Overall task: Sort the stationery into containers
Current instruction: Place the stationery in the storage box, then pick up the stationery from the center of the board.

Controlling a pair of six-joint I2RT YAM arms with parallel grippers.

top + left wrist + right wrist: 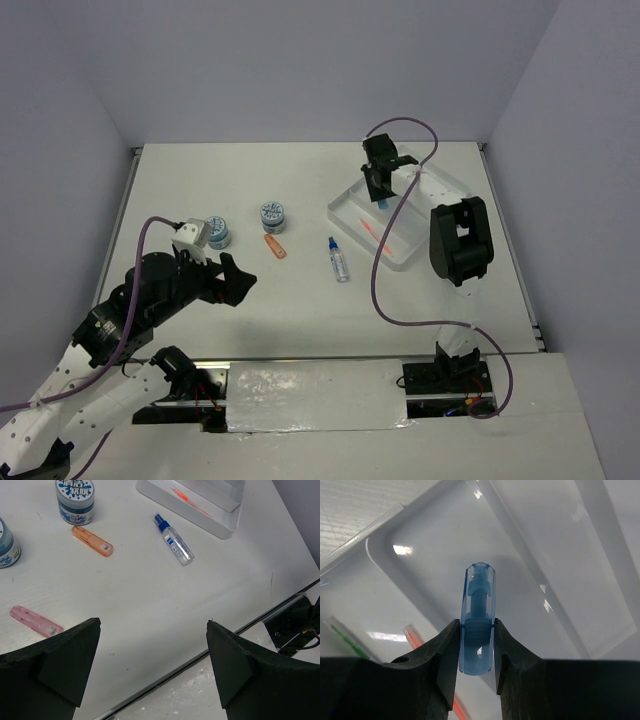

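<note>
My right gripper (477, 630) is shut on a blue capsule (478, 616) and holds it over a compartment of the white tray (428, 180), whose wall also shows in the right wrist view (380, 545). An orange pen (378, 235) lies in a near compartment; it also shows in the right wrist view (412, 637). My left gripper (238, 277) is open and empty above the table's front left. Two blue-patterned tubs (272, 215) (216, 232), an orange capsule (275, 246) and a blue-capped clear bottle (338, 259) lie on the table. A pink capsule (35, 621) lies near my left fingers.
A green-tipped pen (345, 637) lies in the tray beside the orange one. The table's front edge with a dark strip (175, 665) runs just under my left gripper. The right arm's purple cable (385, 250) hangs over the tray's near side.
</note>
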